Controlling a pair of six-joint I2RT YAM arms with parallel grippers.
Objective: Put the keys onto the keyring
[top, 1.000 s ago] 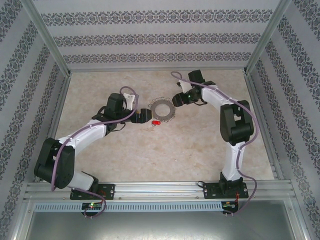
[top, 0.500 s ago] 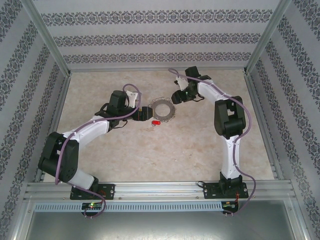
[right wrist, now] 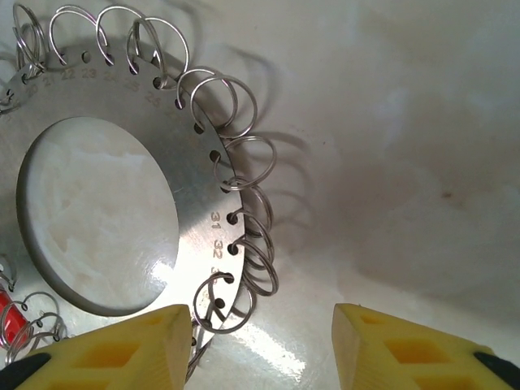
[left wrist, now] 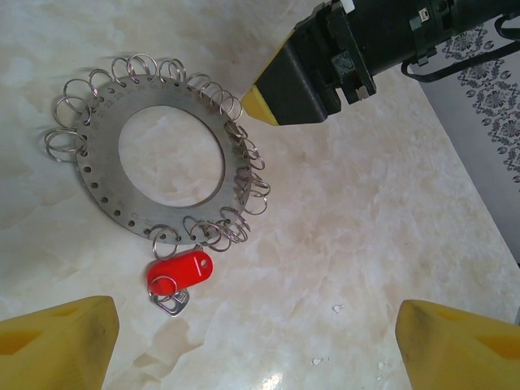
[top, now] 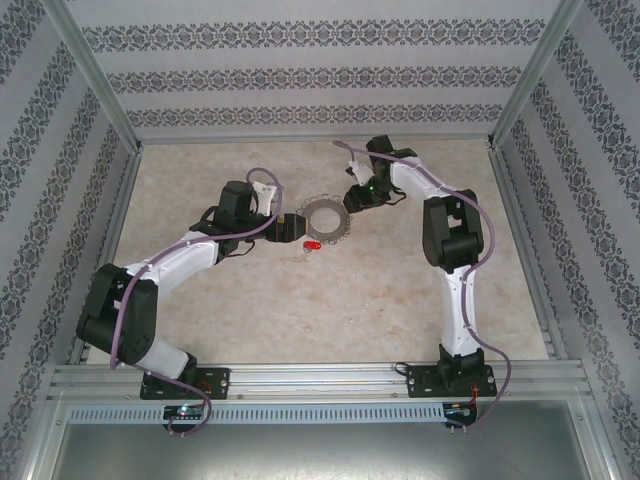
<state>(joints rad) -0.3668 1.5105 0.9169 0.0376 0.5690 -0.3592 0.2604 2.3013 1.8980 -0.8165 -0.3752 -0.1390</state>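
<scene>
The keyring (top: 307, 220) lies flat mid-table (top: 330, 300), with the red key (top: 312, 245) touching its fringe at 7 o'clock; whether it is threaded on, I cannot tell. The left gripper (left wrist: 260, 349) hovers at the ring's 8 o'clock, fingers spread wide and empty. The right gripper (right wrist: 260, 349) sits at 2 o'clock, fingers parted astride the looped rim, clasping nothing. The step looks like steadying the ring. Next, the right fingers must pinch the rim while the left gripper takes the key.
</scene>
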